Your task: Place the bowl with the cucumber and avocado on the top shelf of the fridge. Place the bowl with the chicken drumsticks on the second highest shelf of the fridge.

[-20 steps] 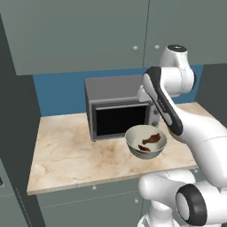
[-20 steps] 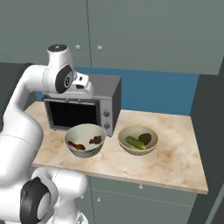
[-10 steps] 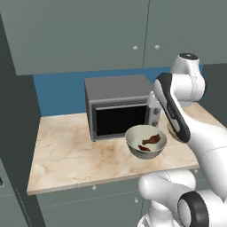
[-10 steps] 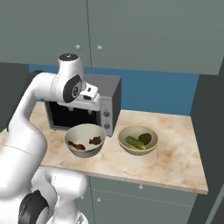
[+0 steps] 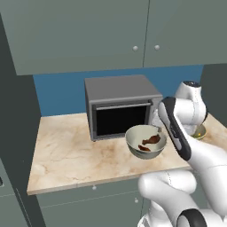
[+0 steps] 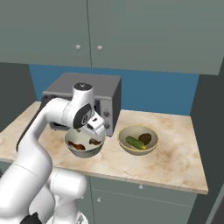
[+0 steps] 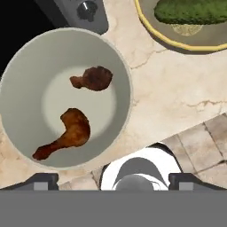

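Right now the bowl with the chicken drumsticks (image 7: 65,98) sits near the front edge of the counter (image 5: 66,150), just ahead of the microwave (image 5: 120,105). Two chicken drumsticks (image 7: 66,133) lie apart inside it, one larger with its bone end pointing toward the rim, one smaller and rounder.

Beside it, toward the right end of the counter, stands the bowl with the cucumber and avocado (image 6: 138,139); a green cucumber (image 6: 134,142) lies across it next to a dark avocado (image 6: 145,138). The two bowls are near each other but not touching.

Over the meat bowl hangs the claw (image 6: 94,127), looking straight down into it. Its finger tips (image 7: 42,180) stand wide apart at the bottom of the hand view, and nothing is between them; the claw grips neither bowl.

Bare marble runs wide to the left of the microwave, and a strip stays free between the bowls and the front edge. Grey cupboards (image 5: 88,31) hang above, with blue wall behind.
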